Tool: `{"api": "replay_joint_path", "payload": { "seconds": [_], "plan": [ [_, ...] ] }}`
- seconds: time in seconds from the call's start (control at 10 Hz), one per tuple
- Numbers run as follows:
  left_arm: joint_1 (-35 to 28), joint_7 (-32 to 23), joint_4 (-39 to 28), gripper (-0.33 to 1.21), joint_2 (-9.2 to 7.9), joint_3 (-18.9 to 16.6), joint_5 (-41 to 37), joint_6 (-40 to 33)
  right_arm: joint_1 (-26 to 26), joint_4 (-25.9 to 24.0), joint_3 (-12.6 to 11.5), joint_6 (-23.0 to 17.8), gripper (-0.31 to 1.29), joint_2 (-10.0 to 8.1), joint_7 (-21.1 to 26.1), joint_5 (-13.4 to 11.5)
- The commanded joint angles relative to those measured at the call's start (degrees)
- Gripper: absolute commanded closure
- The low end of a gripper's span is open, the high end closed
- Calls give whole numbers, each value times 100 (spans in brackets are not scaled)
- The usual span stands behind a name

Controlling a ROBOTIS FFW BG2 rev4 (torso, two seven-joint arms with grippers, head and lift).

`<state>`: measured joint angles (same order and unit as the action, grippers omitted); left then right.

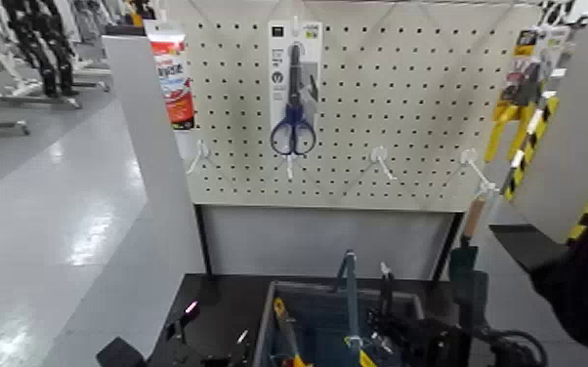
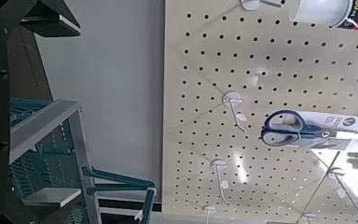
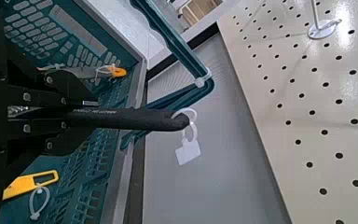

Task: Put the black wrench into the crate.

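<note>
While left gripper (image 1: 154, 333) idles alongside, right gripper (image 3: 75, 119) jaws pinch the black wrench (image 3: 140, 119) over the crate (image 1: 267, 327).

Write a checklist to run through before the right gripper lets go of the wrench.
1. Wrench between the right gripper's jaws: ok.
2. Wrench's tagged end within the crate's rim in the right wrist view: not ok, it shows across it.
3. Wrench's metal head free to drop: cannot tell, hidden.
4. Left gripper away from the wrench: ok, off at the crate's other side, open.
5. Scissors still on the pegboard: ok.
</note>
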<state>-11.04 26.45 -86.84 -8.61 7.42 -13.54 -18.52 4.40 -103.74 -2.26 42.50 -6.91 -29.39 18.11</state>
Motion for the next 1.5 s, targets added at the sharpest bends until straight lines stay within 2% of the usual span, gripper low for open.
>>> {"api": "replay_joint_path", "payload": {
  "seconds": [0.1,0.2,0.8,1.0,1.1,1.3,1.4,1.5],
  "plan": [
    [6,0,0,10,0,-4,0,6,-45,-58,-37,233,13,23,12,17],
    [6,9,0,10,0,-4,0,-3,-45,-102,-46,224,-1,23,12,26],
    [6,9,0,10,0,-4,0,-3,-53,-190,-55,101,4,15,-32,70],
    [6,9,0,10,0,-4,0,6,-36,-436,-143,-31,6,6,-49,70],
    [6,18,0,10,0,-13,0,6,-1,-551,-187,-198,6,15,-49,-18],
    [-3,18,0,10,0,-13,0,6,237,-761,-195,-971,6,50,21,-572],
    [-3,18,0,10,0,-13,0,6,483,-753,-204,-1639,6,129,232,-721],
    [-12,18,0,10,0,-13,0,6,817,-700,-134,-2483,6,164,733,-721]
  ]
}}
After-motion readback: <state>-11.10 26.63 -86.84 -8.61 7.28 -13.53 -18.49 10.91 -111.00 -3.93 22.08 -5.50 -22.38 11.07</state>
